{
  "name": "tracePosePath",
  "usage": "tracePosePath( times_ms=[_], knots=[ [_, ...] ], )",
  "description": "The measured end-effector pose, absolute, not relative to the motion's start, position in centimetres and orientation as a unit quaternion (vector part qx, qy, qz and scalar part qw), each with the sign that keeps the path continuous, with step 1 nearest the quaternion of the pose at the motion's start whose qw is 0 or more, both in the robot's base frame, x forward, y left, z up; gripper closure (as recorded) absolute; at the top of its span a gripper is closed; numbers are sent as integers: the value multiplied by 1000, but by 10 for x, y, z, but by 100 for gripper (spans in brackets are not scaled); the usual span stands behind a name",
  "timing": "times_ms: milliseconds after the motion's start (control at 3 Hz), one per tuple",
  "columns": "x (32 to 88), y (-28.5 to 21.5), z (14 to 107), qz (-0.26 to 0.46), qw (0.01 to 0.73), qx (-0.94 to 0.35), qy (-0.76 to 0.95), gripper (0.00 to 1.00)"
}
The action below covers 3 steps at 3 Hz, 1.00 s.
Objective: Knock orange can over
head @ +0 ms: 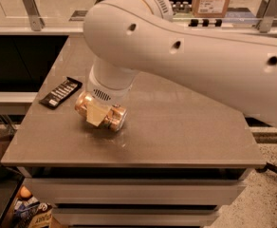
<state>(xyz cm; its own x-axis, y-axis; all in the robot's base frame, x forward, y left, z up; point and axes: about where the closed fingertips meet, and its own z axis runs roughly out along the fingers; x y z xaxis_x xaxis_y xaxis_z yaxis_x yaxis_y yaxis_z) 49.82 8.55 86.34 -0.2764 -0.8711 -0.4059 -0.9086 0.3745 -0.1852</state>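
Note:
The orange can (115,117) lies on its side, tilted, just above or on the grey-brown table (190,137), left of centre. My gripper (97,113) reaches down from the big white arm (186,56) and is shut on the can, with a tan fingertip (96,115) across its middle. One end of the can (83,103) points back left. The arm hides the far side of the gripper.
A black flat packet (60,92) lies on the table just left of the can. A counter with a cardboard box (213,1) runs along the back. Bags and an orange ball (25,192) sit on the floor at lower left.

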Motion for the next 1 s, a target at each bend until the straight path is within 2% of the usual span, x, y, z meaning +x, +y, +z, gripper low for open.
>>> tracePosePath(
  times_ms=[667, 1000],
  knots=[
    [500, 100, 841, -7, 173, -583, 794, 100],
    [500, 100, 843, -7, 173, -583, 794, 82]
  ],
)
